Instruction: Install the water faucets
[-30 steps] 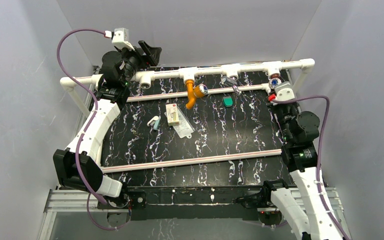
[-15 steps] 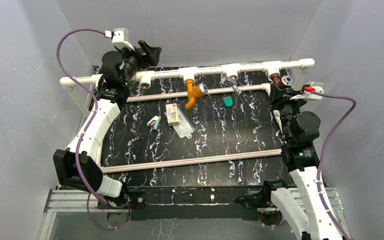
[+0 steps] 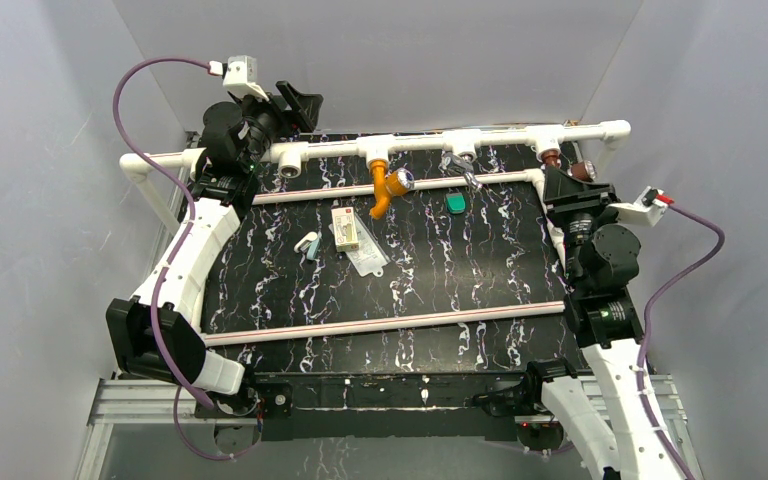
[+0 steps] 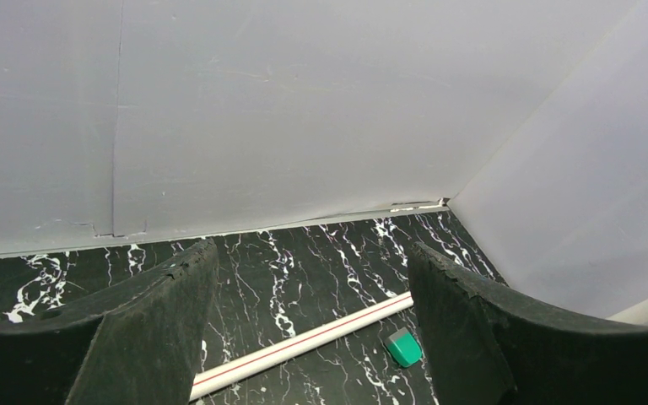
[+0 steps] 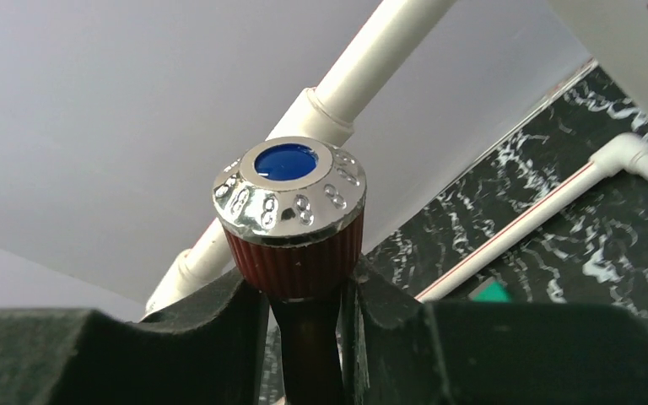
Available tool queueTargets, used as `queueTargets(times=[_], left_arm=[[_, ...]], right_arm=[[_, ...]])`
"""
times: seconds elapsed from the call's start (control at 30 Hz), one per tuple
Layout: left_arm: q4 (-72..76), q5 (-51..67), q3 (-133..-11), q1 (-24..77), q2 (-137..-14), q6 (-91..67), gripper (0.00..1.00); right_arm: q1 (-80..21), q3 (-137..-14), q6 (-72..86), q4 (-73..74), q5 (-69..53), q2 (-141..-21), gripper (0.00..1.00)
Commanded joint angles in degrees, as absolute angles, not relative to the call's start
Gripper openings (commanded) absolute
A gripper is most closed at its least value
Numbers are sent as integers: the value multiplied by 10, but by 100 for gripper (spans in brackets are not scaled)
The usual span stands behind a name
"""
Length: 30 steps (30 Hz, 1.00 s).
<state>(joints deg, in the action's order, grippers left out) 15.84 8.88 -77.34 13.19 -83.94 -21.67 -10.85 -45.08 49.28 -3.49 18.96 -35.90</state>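
The dark reddish-brown faucet [image 3: 554, 157] sits at the rightmost tee of the white pipe rail [image 3: 500, 138], its knob [image 3: 585, 170] pointing right. My right gripper [image 3: 567, 180] is shut on it. In the right wrist view the fingers [image 5: 177, 337] clamp the faucet's dark body [image 5: 308, 337] just under the ribbed silver-and-blue knob [image 5: 289, 202]. The orange faucet [image 3: 385, 186] hangs from a tee left of the middle, spout down. My left gripper [image 3: 296, 102] is open at the back left above the rail, with nothing between its fingers [image 4: 152, 321].
A small green block [image 3: 456, 202] lies in front of a red-striped white pipe [image 3: 410, 183], also seen as the block [image 4: 404, 348] and pipe [image 4: 304, 346]. A silvery fitting [image 3: 462, 168] hangs at the third tee. A small box [image 3: 344, 228], a plastic bag [image 3: 367, 256] and a small white piece [image 3: 307, 243] lie mid-table.
My right wrist has rolled, swinging its camera out to the right, and the dark reddish-brown faucet has turned with it, its knob moving rightward. The left arm has stayed still.
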Motion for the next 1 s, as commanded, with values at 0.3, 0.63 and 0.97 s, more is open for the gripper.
queueTargets(times=[0.3,0.63,0.97], left_arm=[[-43,94,-694,128,-917,-216,79],[-43,94,-695,128,-918,-216,79],[-44,93,-694,128,-918,-215,79]], right_arm=[[-117,-429,940,-37,151,-355,1],[-116,-453,1061,-4,107,-351,1],[-117,-479,1030,69,119,-328,52]])
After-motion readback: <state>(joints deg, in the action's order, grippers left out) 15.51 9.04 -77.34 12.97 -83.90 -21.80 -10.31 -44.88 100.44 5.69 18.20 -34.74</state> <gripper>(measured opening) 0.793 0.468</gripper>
